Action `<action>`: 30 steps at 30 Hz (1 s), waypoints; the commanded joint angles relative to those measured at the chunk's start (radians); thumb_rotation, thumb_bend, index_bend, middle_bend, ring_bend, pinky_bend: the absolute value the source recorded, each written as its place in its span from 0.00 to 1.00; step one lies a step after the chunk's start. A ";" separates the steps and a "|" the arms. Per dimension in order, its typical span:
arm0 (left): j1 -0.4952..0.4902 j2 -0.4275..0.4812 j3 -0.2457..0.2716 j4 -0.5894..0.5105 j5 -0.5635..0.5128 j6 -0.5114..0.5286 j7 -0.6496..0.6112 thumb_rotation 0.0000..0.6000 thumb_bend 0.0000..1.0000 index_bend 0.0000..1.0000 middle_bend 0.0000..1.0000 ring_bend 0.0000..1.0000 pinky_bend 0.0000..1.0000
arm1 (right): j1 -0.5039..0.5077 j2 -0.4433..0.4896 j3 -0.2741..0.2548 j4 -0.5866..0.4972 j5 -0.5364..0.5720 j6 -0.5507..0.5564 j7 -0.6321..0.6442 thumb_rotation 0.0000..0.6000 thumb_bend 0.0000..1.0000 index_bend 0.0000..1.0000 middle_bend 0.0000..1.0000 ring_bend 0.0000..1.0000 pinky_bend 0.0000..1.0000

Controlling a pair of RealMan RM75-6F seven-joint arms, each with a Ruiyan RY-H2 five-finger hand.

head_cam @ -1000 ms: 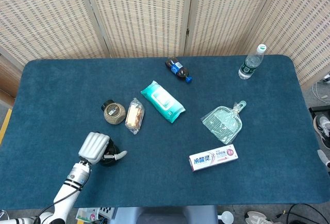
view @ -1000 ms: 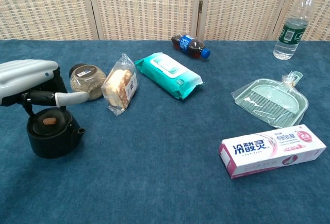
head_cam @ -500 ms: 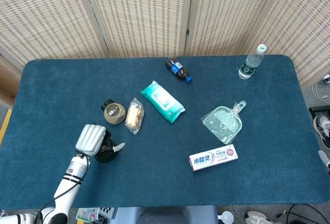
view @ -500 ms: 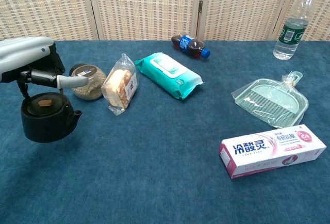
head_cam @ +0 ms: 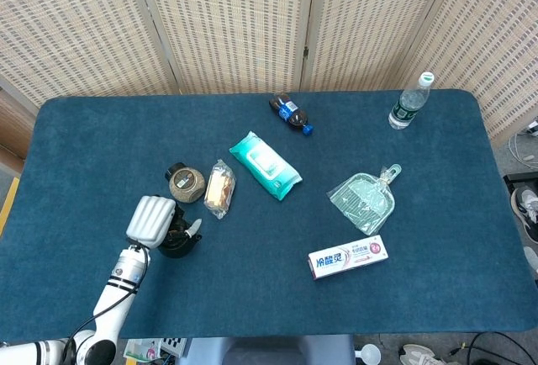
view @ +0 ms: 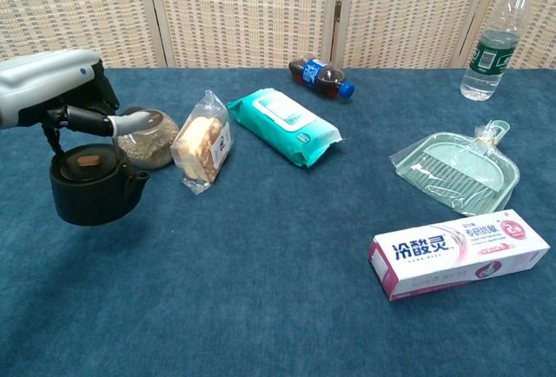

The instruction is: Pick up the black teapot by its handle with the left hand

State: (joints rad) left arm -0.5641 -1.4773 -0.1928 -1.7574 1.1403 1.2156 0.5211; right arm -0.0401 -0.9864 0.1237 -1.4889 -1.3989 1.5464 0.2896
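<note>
From the head view, the white, ribbed left hand (head_cam: 152, 221) sits over the small round black teapot (head_cam: 178, 241) near the front left of the dark blue felt-covered table (head_cam: 437, 214), its fingers curled down around the pot's top where the handle should be, though the handle itself is hidden beneath the hand; the right hand is not to be seen here. In the chest view, the left hand (view: 54, 95) is closed on the thin wire handle above the black teapot (view: 89, 189), whose brown-knobbed lid and short spout face right, and the pot's underside appears to hang clear of the cloth with a shadow beneath it, just in front of the round glass jar of grains (view: 146, 137) and left of the clear-wrapped bread packet (view: 202, 149); no right hand shows here either. By my reading the lift itself is in hand and the grasp looks made, so the next move calls only for a steady, level rise, keeping the swinging pot clear of the jar beside it
</note>
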 commanded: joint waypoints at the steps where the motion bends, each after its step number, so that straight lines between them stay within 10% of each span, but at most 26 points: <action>1: -0.007 0.002 0.003 0.001 0.005 -0.009 -0.003 0.46 0.30 1.00 1.00 0.98 0.56 | -0.002 -0.001 0.000 0.002 0.001 0.001 0.003 1.00 0.26 0.14 0.20 0.14 0.05; 30: -0.071 -0.018 0.005 0.025 0.021 -0.050 -0.001 0.86 0.34 1.00 1.00 0.97 0.56 | -0.016 -0.009 0.000 0.025 0.006 -0.001 0.022 1.00 0.26 0.14 0.20 0.14 0.05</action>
State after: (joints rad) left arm -0.6348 -1.4953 -0.1879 -1.7330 1.1619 1.1658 0.5202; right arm -0.0556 -0.9954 0.1242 -1.4642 -1.3926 1.5450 0.3117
